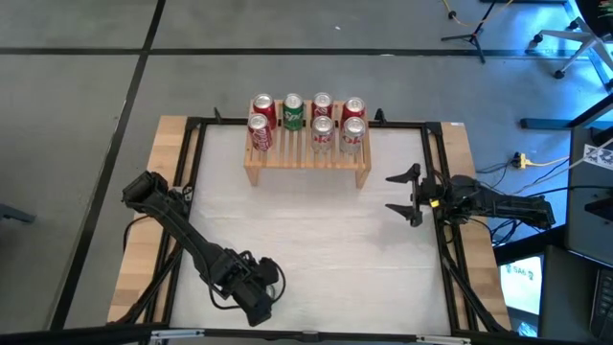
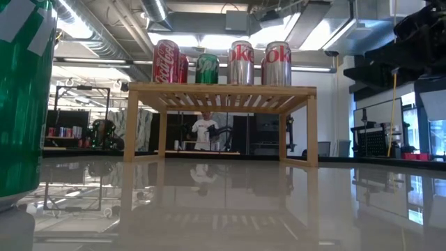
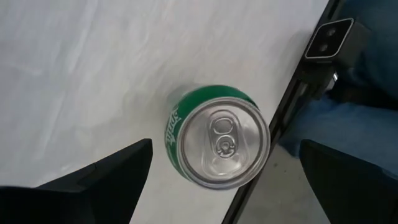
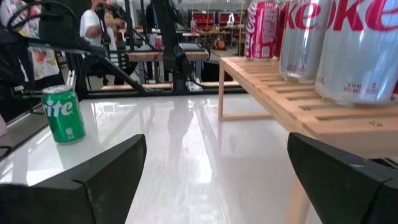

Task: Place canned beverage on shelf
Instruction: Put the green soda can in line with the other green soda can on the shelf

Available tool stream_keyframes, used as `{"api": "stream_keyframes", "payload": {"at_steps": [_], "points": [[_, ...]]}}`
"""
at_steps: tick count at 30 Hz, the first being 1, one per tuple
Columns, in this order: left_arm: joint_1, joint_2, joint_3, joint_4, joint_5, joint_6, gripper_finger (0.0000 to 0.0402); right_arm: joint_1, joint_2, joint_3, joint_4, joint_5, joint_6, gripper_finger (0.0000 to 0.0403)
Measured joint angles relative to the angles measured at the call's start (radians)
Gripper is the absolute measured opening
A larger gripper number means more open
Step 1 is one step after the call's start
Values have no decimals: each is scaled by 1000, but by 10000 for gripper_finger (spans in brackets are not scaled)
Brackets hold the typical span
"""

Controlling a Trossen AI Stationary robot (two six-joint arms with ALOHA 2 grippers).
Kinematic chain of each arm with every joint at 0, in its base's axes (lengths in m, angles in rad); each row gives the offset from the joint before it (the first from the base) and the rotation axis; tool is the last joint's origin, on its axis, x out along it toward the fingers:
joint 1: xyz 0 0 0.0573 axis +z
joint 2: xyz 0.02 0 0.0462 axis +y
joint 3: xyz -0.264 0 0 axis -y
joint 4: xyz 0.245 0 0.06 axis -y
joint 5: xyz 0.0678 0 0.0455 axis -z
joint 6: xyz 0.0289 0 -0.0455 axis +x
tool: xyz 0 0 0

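Observation:
A green Sprite can [image 3: 217, 137] stands upright on the white table near its near edge. It also shows at the left of the low view [image 2: 21, 97] and in the right wrist view [image 4: 65, 115]. My left gripper [image 1: 257, 305] is open above it, pointing down. Its fingers stand on either side of the can without touching, and it hides the can in the high view. The light-wood shelf [image 1: 306, 163] stands at the far middle with several red, green and silver cans on its slats. My right gripper [image 1: 410, 196] is open and empty at the table's right, beside the shelf.
Black frame rails [image 1: 436, 182] run along the table's sides. The green can stands close to the near rail and a small camera unit [image 3: 329, 40]. Bare white tabletop [image 1: 316, 240] lies between the shelf and the near edge. A person [image 2: 204, 129] stands far behind the table.

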Motion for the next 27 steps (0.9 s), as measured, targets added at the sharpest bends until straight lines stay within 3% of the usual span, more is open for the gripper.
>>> {"api": "stream_keyframes", "payload": {"at_steps": [18, 27], "points": [[0, 70, 0, 11, -8, 17, 396, 0, 0, 0, -60, 0, 45, 386], [0, 103, 0, 12, -1, 27, 396, 0, 0, 1, -63, 7, -10, 386]]}}
